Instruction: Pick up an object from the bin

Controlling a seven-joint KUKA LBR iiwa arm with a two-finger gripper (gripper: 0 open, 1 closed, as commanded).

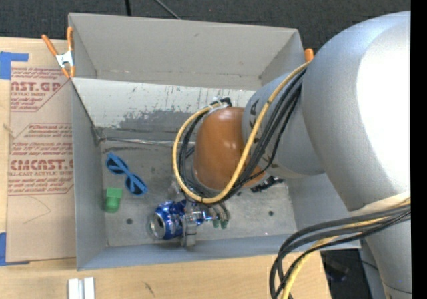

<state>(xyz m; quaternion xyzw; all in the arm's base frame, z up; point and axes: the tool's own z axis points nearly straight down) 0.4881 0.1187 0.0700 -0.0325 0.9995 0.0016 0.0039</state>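
Your gripper [191, 220] is down at the floor of the bin [180, 51], at about 6 o'clock on the floor and close to the near wall. It sits against the 3 o'clock end of a crushed blue drinks can [165, 221], which lies on its side with its round silver end turned toward 9 o'clock. The metal of the gripper overlaps that end of the can. You cannot tell from this angle how wide the tool stands, nor whether the can is truly gripped.

At 12 o'clock from the gripper, the orange cover [217, 147] on the wrist hangs over the middle of the floor. Yellow and black cables [181, 151] loop round the cover's 9 o'clock side. The arm [360, 111] comes in behind it from 3 o'clock.

Two other things lie well apart from the can. A pair of blue sunglasses [125, 173] rests at 9 o'clock on the floor, lenses slanting toward 4 o'clock. A small green block [112, 199] sits just beside the sunglasses at their 7 o'clock, near the 9 o'clock wall. Neither one touches the can or the gripper.
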